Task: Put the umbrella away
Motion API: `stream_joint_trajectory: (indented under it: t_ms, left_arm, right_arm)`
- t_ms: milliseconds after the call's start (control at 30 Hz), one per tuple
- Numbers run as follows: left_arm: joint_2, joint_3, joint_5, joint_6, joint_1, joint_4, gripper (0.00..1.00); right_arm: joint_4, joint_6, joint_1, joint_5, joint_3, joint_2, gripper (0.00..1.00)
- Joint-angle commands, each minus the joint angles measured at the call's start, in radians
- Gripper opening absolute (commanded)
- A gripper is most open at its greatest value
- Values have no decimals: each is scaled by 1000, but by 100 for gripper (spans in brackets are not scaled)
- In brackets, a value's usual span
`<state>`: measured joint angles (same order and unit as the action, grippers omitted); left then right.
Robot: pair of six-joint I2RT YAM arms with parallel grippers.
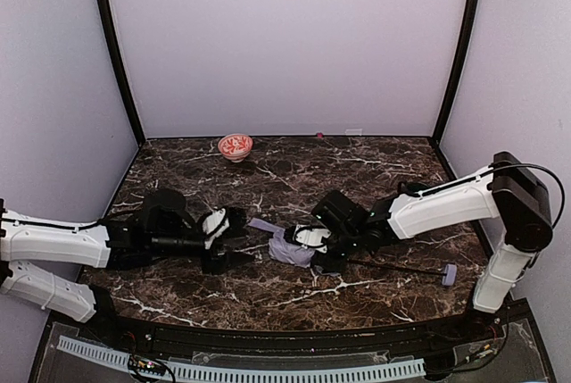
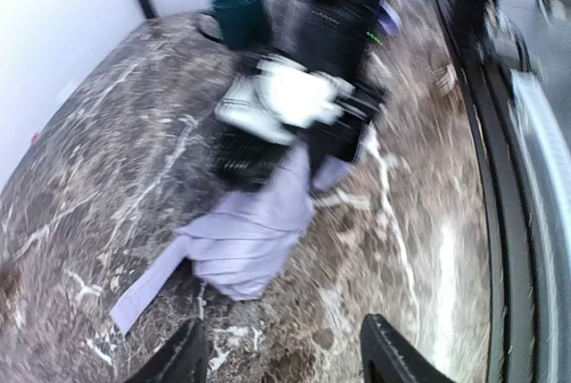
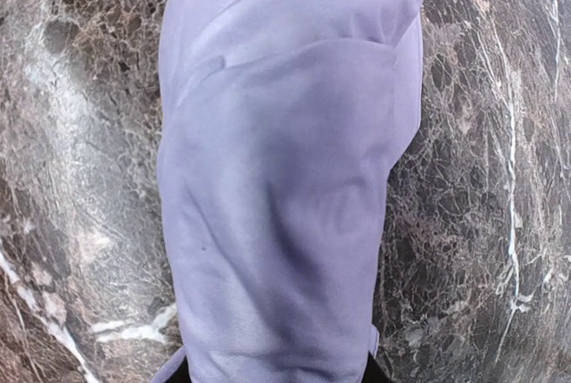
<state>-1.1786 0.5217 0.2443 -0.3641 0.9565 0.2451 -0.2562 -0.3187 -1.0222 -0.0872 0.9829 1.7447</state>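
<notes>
My right gripper (image 1: 312,242) clamps the pale lavender folding umbrella (image 1: 287,249) mid-frame, shaft (image 1: 397,266) running right; left gripper (image 2: 284,352) gapes just beside.

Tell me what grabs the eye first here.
The lavender umbrella lies bunched mid-table, its fabric pinched in the right pincer, thin shaft running right to the handle. The left pincer stands open and empty just short of it. A red bowl sits alone at the far edge.
</notes>
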Motion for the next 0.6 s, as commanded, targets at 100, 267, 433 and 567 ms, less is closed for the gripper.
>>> stream_joint_trajectory:
  t_ms: [100,267,433,567]
  left_arm:
    - [-50,31,73,396,-260,142,57]
    - [-222,192,-85,396,-294,-133,65]
    - [-370,347,28,250,-268,-356,67]
    - [-326,250,66,-7,-205,-262,66]
  right_arm:
    - [42,-121,-4,135,-76,-108,0]
    - [38,-205,-31,127,-128,-143,0]
    - [-2,-238,-76,63,-115,-117,0]
    - [-22,-292,-106,105,-128,-125,0]
